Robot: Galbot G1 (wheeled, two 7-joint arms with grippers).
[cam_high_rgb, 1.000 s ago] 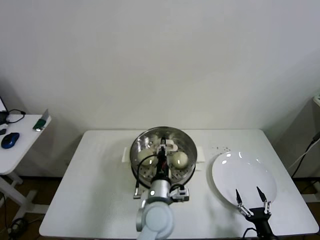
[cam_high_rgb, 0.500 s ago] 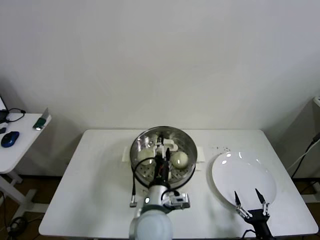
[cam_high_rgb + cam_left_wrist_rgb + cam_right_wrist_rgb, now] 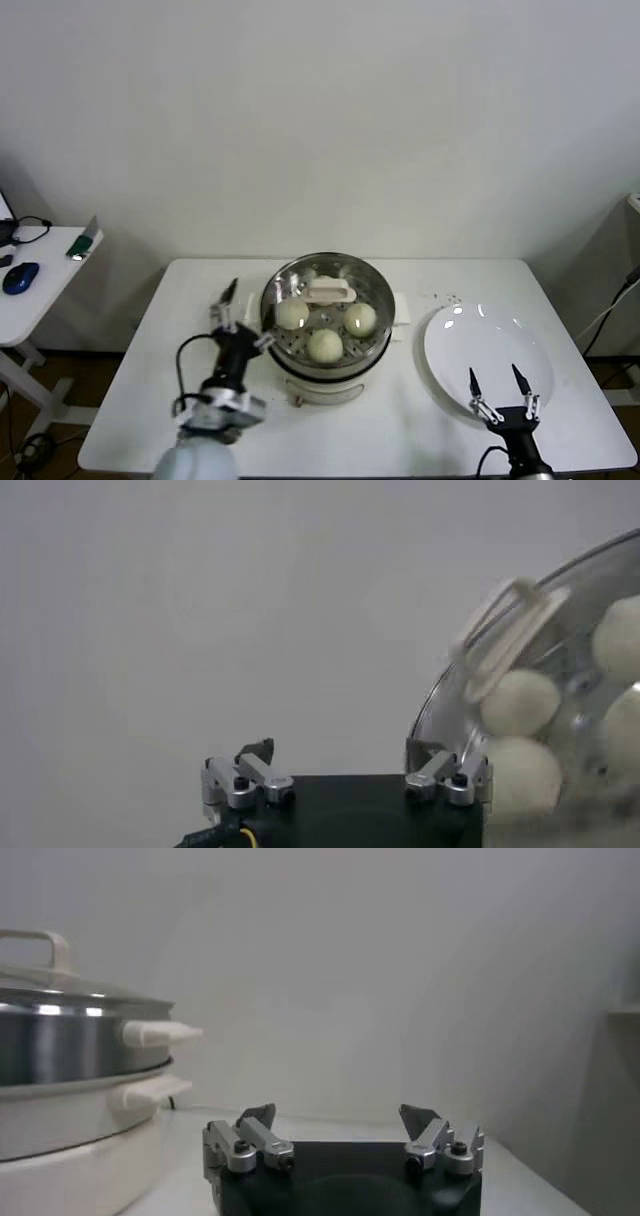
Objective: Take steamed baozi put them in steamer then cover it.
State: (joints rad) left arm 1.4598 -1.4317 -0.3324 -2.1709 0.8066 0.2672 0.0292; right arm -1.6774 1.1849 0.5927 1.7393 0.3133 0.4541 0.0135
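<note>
Now you have the cover (image 3: pixel 327 300) seated on the steamer (image 3: pixel 326 340) at the table's (image 3: pixel 130 420) centre, its white handle at 12 o'clock. Through the glass you can see four steamed baozi (image 3: pixel 325 344), at 9, 12, 3 and 6 o'clock. Your left gripper (image 3: pixel 236 311) hovers just off the steamer's 9 o'clock side, fingers spread wide, gripping nothing. Your right gripper (image 3: pixel 500 386) sits parked at the 6 o'clock rim of the white plate (image 3: pixel 470 340), likewise wide apart and empty.

Both claws (image 3: pixel 240 310) (image 3: pixel 497 385) agape, empty
</note>
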